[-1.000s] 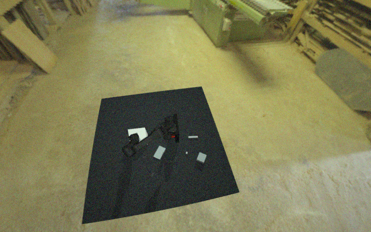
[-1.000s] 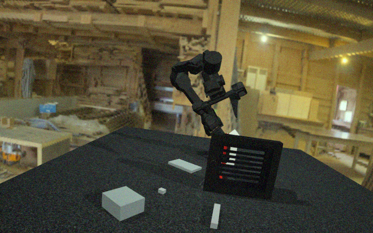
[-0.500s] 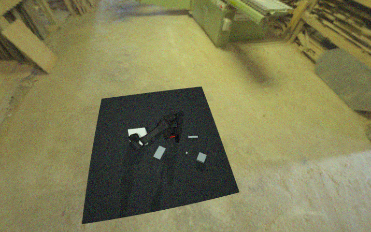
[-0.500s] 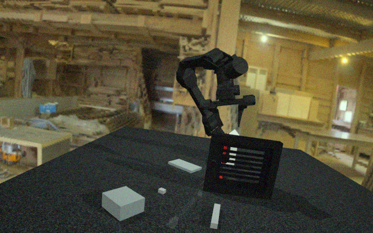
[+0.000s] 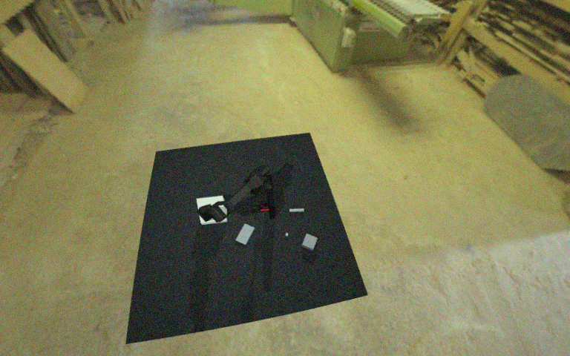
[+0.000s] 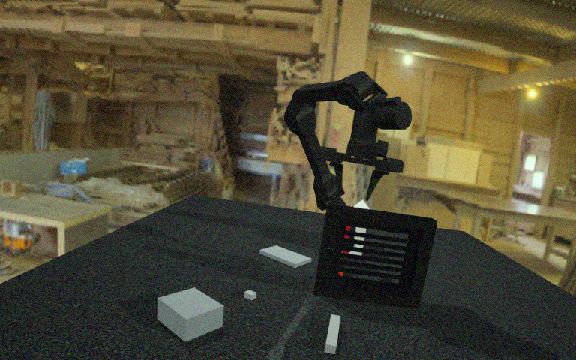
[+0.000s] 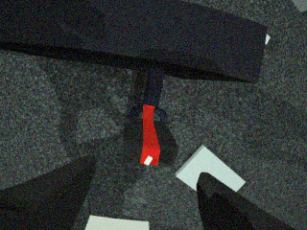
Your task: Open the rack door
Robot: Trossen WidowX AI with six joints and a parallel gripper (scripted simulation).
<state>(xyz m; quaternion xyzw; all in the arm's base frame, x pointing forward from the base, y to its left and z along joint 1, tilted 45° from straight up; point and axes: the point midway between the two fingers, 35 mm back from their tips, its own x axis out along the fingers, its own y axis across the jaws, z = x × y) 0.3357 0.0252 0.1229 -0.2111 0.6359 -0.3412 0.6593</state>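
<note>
The black rack point(image 5: 272, 205) point(image 6: 369, 295) point(image 7: 168, 29) stands upright on the dark table; the exterior view shows its slotted face. The red handle point(image 5: 264, 209) point(image 7: 150, 126), with a white spot at its near end, projects from the rack's far side. In the wrist view it lies below the rack's top edge, between the finger lines. Small red and white patches show through the slots. The door's edge cannot be told apart from the frame. My gripper point(image 6: 353, 196) point(image 7: 148, 172) is open and empty, pointing down above and behind the rack, with a finger on either side of the handle in the wrist view.
A flat pale plate point(image 5: 245, 233) point(image 6: 284, 256) point(image 7: 211, 165) lies beside the rack. A pale box point(image 5: 309, 240) point(image 6: 190, 312), a tiny cube point(image 5: 286, 234) point(image 6: 250, 294) and a narrow bar point(image 5: 296, 210) point(image 6: 332, 333) lie on the rack's other side. A white square point(image 5: 210, 200) is under the arm's base.
</note>
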